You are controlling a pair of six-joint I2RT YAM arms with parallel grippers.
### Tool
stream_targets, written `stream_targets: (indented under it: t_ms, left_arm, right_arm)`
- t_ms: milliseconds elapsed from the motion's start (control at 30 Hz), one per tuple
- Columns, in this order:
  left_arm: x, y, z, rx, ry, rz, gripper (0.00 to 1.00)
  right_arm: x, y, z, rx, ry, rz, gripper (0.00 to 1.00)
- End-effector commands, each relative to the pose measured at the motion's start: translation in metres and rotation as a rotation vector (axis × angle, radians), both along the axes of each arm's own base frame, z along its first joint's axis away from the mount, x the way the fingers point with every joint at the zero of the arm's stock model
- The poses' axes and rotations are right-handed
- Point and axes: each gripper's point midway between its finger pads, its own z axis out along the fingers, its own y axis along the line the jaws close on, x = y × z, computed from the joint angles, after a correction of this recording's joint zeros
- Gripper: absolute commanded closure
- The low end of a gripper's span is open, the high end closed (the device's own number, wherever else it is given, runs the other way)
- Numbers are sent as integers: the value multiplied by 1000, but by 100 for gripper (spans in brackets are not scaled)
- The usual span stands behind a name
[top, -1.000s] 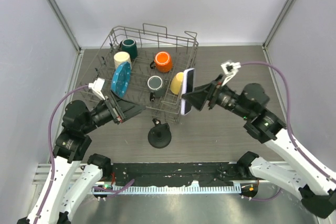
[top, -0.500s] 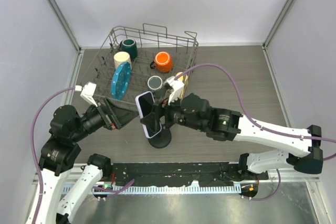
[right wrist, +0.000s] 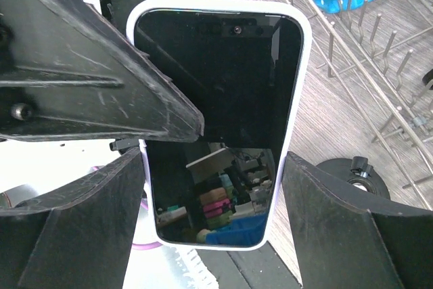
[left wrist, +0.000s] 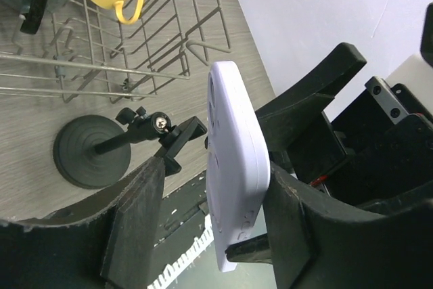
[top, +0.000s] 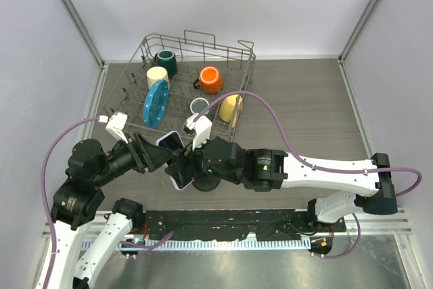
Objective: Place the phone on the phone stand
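One phone held just beside the stand

Rigid, light, glossy glass: likely slippery and breakable; take it by the long pale edges. Right gripper clamps those edges. Left gripper straddles it, jaws apart, gap on one side. Not seated on stand. Right wrist view shows the screen; left wrist view, the pale back.

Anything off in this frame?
Nothing spilled or damaged. One oddity: the phone is in mid-air, clamped by the right gripper, and the left gripper has its jaws around it too. The phone stand holds nothing.
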Motion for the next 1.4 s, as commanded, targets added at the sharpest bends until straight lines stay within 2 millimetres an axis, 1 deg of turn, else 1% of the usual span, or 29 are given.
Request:
stream_targets:
  t_ms: [0,100,167,267,367,400,467,500,567,600,633,700,733,800,833,900,933,967,1000,1033,1067,1100,1133,1167,1200,1233,1267,1300,1367]
  left_arm:
    - [-6,-5,-2,-4,-8,-52,45]
    - [-7,-7,-4,1,-8,-68,53]
    - [-7,-7,-4,0,-8,-74,55]
    - [-7,-11,-4,-5,-6,-95,61]
    - [-7,-13,-5,-9,-4,-116,79]
    - [-7,-14,-6,-9,-5,-119,89]
    - [-7,-14,-6,-9,-5,-118,98]
    - [-8,-14,-5,-10,-11,-123,100]
    - [-7,-14,-3,-15,-25,-121,100]
    - [-9,-15,0,-22,-40,-129,100]
    - [-9,-15,2,-28,-46,-133,100]
    - [-11,-16,5,-39,-70,-139,100]
    - [-11,-16,7,-44,-78,-138,100]
    - [-10,-17,9,-50,-90,-144,100]
    - [-13,-19,10,-56,-94,-165,100]
    - [-14,-23,13,-75,-109,-192,100]
    - [-19,-26,14,-90,-111,-229,100]
    - [-20,-28,21,-112,-140,-247,100]
    - [-20,-30,18,-122,-132,-260,100]
    - [-22,-33,21,-138,-141,-283,100]
    - [-30,-37,24,-160,-144,-340,100]
    - [-33,-40,30,-198,-162,-375,100]
    - [-37,-42,34,-213,-177,-404,100]
    - [-45,-43,38,-223,-198,-444,100]
    - [-46,-43,42,-228,-221,-451,100]
    - [-48,-42,44,-227,-238,-452,100]
    - [-51,-42,47,-230,-256,-460,100]
    - [-54,-42,49,-231,-264,-471,100]
    - [-58,-42,54,-241,-278,-483,100]
  right_arm:
    - [3,11,58,154,-61,-17,99]
    - [2,14,55,139,-61,-10,99]
    - [-1,16,53,133,-57,7,99]
    - [-3,19,51,126,-57,20,99]
    - [-4,19,47,112,-58,28,99]
    - [-4,18,46,104,-60,29,99]
    - [-3,16,43,87,-64,25,99]
    - [-3,15,43,85,-63,21,97]
    - [-3,12,41,70,-64,18,80]
    - [-3,11,40,64,-64,23,67]
    - [-4,9,37,48,-61,27,49]
    - [-5,4,34,32,-57,28,38]
    - [-6,1,29,13,-55,30,29]
    - [-7,-7,30,11,-55,31,22]
    - [-6,-11,23,-8,-51,31,18]
    - [-12,-18,19,-11,-39,63,17]
    - [-11,-21,18,-8,-32,74,17]
    - [-12,-23,18,-5,-25,90,16]
    - [-14,-25,13,-9,-10,107,16]
    - [-22,-26,15,6,11,157,16]
    - [-15,-30,14,12,30,163,16]
    - [-16,-31,7,12,62,179,16]
    - [-26,-30,10,42,99,254,17]
    - [-25,-31,10,55,112,268,19]
    - [-23,-32,11,71,125,280,21]
    - [-27,-29,10,94,137,305,24]
    - [-36,-29,12,111,151,358,25]
    - [-40,-29,9,118,163,378,28]
    - [-46,-25,12,151,179,412,33]
